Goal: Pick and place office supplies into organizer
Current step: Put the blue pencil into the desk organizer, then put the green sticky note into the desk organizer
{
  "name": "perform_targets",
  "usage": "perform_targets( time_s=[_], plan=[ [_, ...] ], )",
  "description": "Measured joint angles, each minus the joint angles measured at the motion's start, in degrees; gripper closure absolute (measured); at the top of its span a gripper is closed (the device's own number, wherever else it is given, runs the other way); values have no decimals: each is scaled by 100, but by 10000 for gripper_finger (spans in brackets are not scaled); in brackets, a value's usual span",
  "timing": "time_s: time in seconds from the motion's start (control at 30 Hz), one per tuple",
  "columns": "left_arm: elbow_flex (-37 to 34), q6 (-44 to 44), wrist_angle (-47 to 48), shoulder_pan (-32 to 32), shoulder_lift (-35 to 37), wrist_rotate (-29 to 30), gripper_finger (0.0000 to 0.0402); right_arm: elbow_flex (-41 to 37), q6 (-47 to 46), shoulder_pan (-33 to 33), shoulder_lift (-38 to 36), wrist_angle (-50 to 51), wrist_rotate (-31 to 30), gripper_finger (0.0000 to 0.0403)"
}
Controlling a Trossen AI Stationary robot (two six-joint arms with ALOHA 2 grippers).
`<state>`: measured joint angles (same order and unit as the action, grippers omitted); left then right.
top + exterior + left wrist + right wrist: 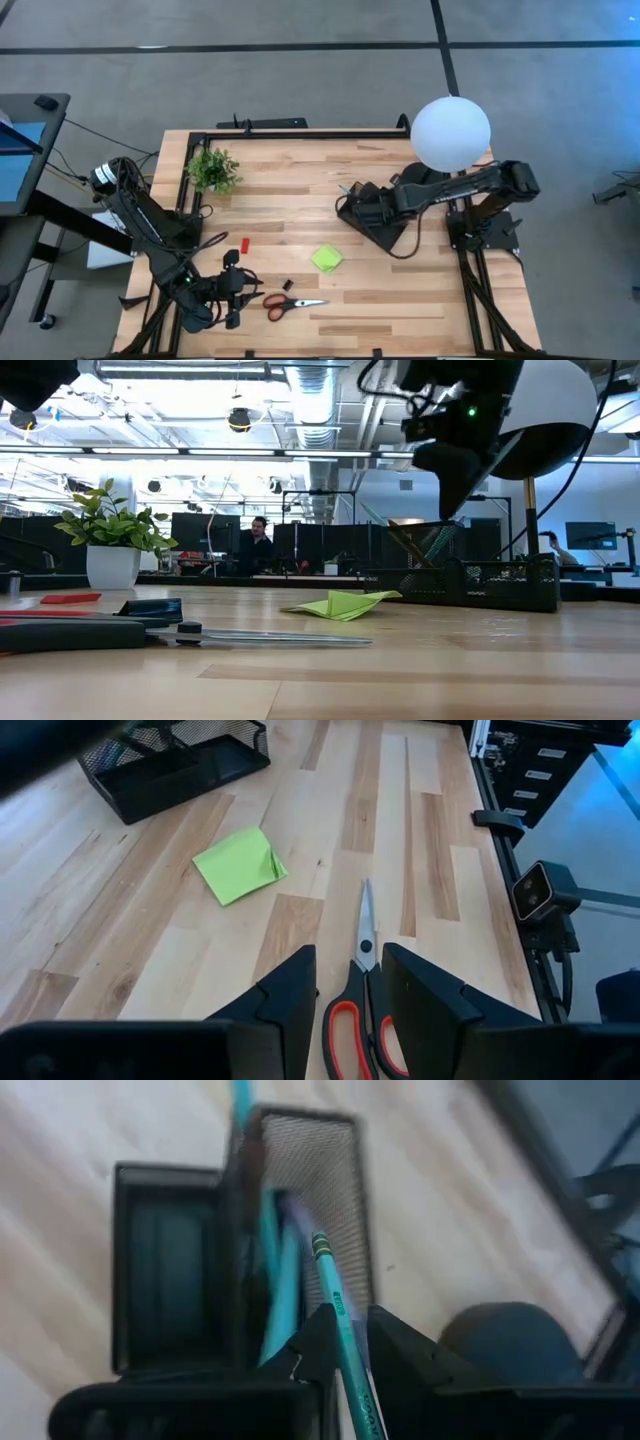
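My right gripper [345, 1315] hovers over the black mesh organizer [165, 1280] at the table's right, shut on a teal pen [335, 1285]. More teal pens [270, 1270] stand slanted in the organizer's taller pen-holder section [320, 1170]. My left gripper [350, 970] is open near the front left, above the table. The red-handled scissors [362, 990] lie flat just beyond it, showing between its fingers untouched. A lime-green sticky-note pad [326, 258] lies mid-table, one corner curled up. A small red block [244, 244] and a black clip [287, 285] lie near the scissors [292, 303]. My right gripper pinches the teal pen's shaft [347, 1335] between its two fingers, coming slanting down from above. The pen runs forward out of the fingers, along them. Its banded free end [320, 1243] is over the pen-holder section; whether it touches the mesh I cannot tell.
A small potted plant [213, 170] stands at the far left. A white globe lamp [450, 132] rises at the far right, close behind my right arm. Bare wood lies between the sticky-note pad and the organizer [385, 238]. People sit in the room beyond the table.
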<state>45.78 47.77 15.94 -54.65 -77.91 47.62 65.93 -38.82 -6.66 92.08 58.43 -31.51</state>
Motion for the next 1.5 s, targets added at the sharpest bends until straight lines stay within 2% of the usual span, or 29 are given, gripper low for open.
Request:
perform_targets(
  time_s=[0.17, 0.5, 0.9, 1.2, 1.33, 1.5],
  plan=[
    [0, 0, 5, 0, 0, 0, 287, 30, 572, 256, 288, -109, 598, 356],
    [0, -2, 3, 0, 0, -2, 287, 4, 1348, 614, 439, -496, 760, 341],
    [0, -4, 13, 0, 0, -35, 287, 0, 1322, 761, 437, -993, 965, 336],
    [0, -4, 11, 0, 0, -35, 287, 258, 1410, 883, 432, -692, 1421, 334],
    [0, -4, 11, 0, 0, -35, 288, 411, 1623, 978, 432, -637, 1522, 314],
    [0, -4, 11, 0, 0, -35, 287, 473, 1645, 1049, 428, -633, 1511, 257]
  ],
)
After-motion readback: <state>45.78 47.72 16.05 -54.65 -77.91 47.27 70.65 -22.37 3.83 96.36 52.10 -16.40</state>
